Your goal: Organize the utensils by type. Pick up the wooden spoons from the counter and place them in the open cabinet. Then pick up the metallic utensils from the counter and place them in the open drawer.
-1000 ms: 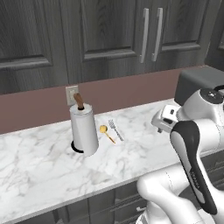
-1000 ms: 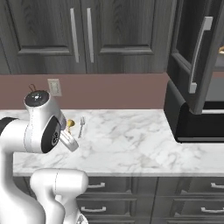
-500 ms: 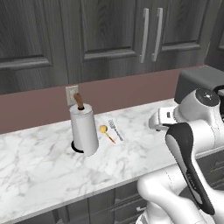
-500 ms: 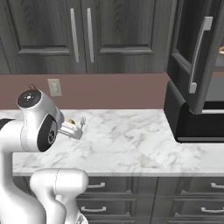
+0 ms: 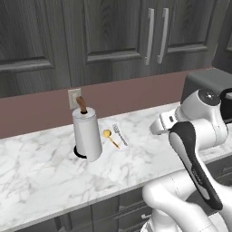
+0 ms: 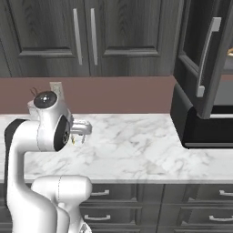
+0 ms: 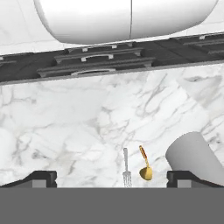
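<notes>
Dark fingers (image 7: 39,178) stand wide apart, holding nothing, above the silver fork (image 7: 126,169) and gold spoon (image 7: 145,168).

The white arm rises from its base, folds over at a dark-jointed elbow and reaches forward, with the wrist held level above the tabletop (image 5: 41,176). At its end the claw (image 7: 112,177) hangs with its jaws spread wide, one dark fingertip (image 7: 37,178) far out on each side, and nothing is between them. The hand is tipped so that it looks down and back toward the robot's own body.
</notes>
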